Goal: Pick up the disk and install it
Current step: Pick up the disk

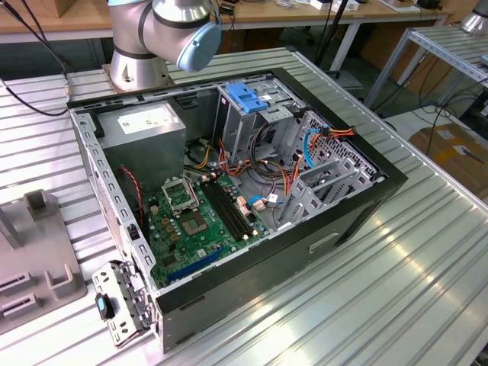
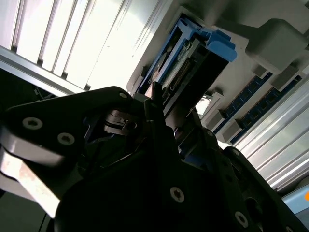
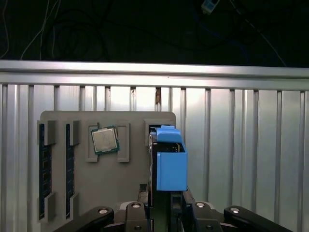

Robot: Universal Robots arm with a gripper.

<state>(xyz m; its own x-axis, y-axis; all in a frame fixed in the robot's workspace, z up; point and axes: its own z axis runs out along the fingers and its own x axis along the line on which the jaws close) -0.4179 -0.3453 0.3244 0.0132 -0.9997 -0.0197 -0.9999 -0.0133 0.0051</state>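
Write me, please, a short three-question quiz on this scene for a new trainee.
1. True or false: the processor chip lies on the grey fixture tray.
2. The disk is framed in plastic of which colour? A red, B blue, C yellow.
3. In the first wrist view, which thing is the gripper nearest to?
Key: 1 true; 2 B; 3 the disk.

Glare whitens the table (image 2: 82,43), the hand (image 2: 166,108) shadowed (second wrist view).
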